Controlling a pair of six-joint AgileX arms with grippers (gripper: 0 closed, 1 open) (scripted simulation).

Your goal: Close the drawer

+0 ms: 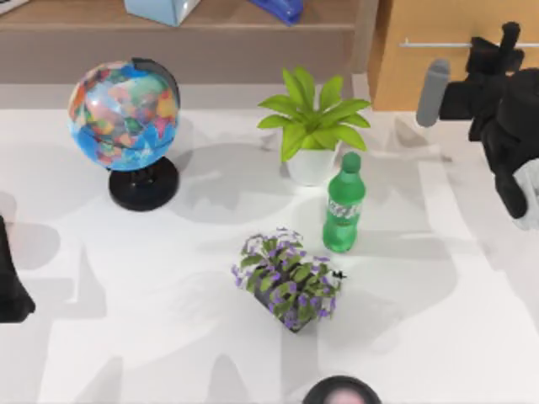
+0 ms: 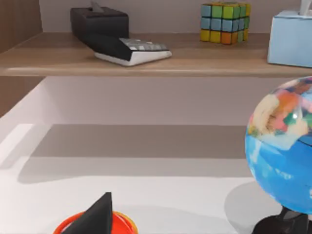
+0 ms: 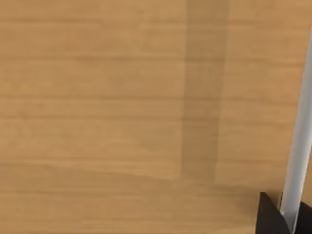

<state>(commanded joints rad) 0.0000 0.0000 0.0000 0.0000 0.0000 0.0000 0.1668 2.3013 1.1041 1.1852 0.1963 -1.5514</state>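
- Top view, far right corner: drawer [image 1: 421, 80] shows its orange-tan wooden front, with the thin silver handle [image 1: 434, 43] running horizontally near its upper edge.
- Right gripper [image 1: 505, 42] sits right at the drawer front, partway along the handle; black arm body comes in from the right edge. Cannot tell if its fingers are open or closed.
- Left arm [image 1: 10, 278] parked at the left edge, well apart from everything.
- Table [image 1: 126, 337] clutter: globe [image 1: 125, 114] far left, potted green plant [image 1: 313, 126] far centre, green bottle [image 1: 344, 204] upright just beside and nearer than the pot, purple-flower planter [image 1: 288, 279] near centre.
- Brown shelf [image 1: 210, 38] runs along the far side, left of the drawer.
- Left wrist view: 1 black fingertip [image 2: 95, 217] over a red-orange object [image 2: 119, 224]; globe at the side; shelf carries a black box [image 2: 97, 22], calculator [image 2: 134, 49], colour cube [image 2: 225, 16], pale blue box [image 2: 291, 39].
- Right wrist view: drawer front close up, handle bar [image 3: 298, 146] crossing 1 side, black fingertips [image 3: 269, 217] on either side of the bar. Contact not resolvable.
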